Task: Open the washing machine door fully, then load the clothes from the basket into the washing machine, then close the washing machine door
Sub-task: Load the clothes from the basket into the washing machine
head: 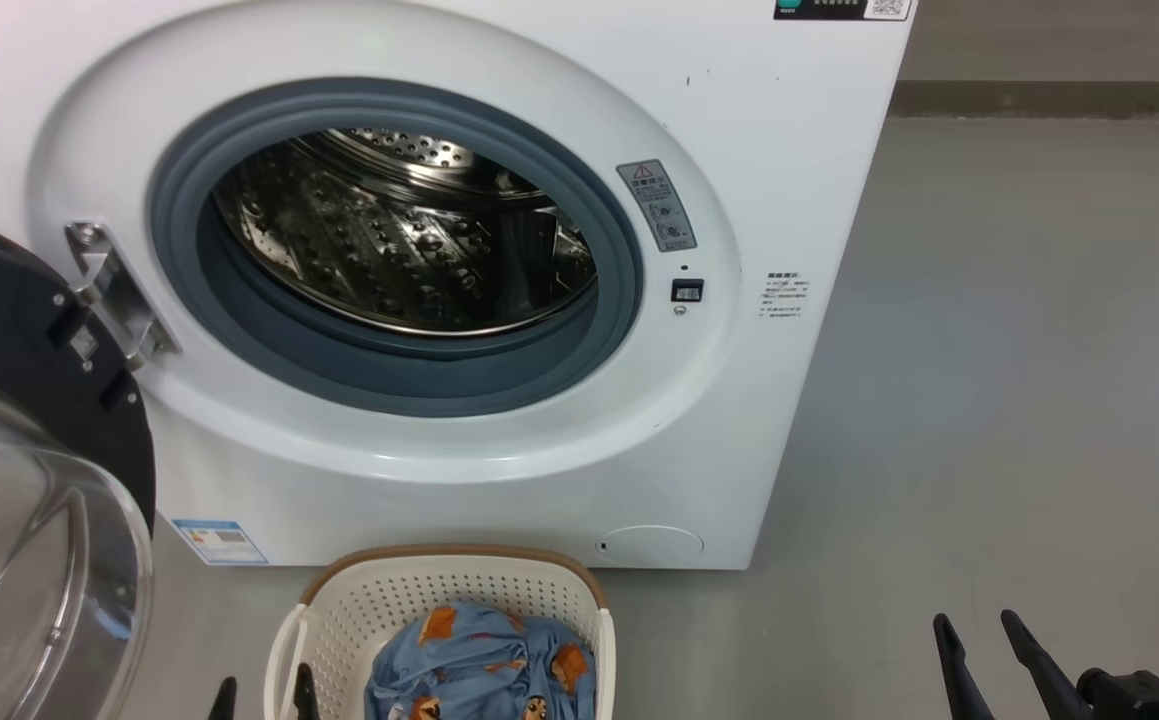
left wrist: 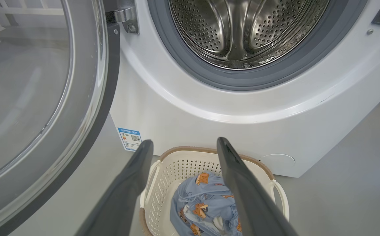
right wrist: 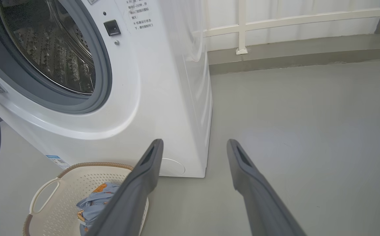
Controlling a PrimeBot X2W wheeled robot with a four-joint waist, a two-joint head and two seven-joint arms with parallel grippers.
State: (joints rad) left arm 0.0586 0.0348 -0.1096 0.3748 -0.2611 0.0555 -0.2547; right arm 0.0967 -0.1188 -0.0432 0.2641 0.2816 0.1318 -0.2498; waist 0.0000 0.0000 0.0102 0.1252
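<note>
Head view gives you the washing machine [head: 789,200] with its mouth uncovered: the washing machine door [head: 9,330] stands swung out to the left on its hinge [head: 109,290], and the steel drum [head: 409,240] gleams inside the grey seal [head: 409,380]. The basket [head: 379,600] sits on the floor [head: 1019,400] just in front of the machine, below the opening, with the clothes [head: 484,665] bunched in it (blue cloth, orange-brown bears). Your left gripper [head: 264,695] pokes up at the bottom edge by the basket's near left handle, fingers spread apart and holding nothing; you cannot tell from here whether a tip touches that handle. Your right gripper [head: 977,628] is at the lower right, well apart from the basket over bare floor, likewise wide open and empty. Left wrist view adds what the head view cuts off: the two fingers reach over the basket, the clothes show in the gap between them with some white cloth among the folds, and the blue label sticker [left wrist: 130,138] sits low on the machine's front beside the left fingertip. Right wrist view gives you the machine's side panel, the round cover [right wrist: 171,166] just past one fingertip, a white railing [right wrist: 242,26] along the far wall, and the basket with its clothes off to the lower left, outside the gap between those fingers.
</note>
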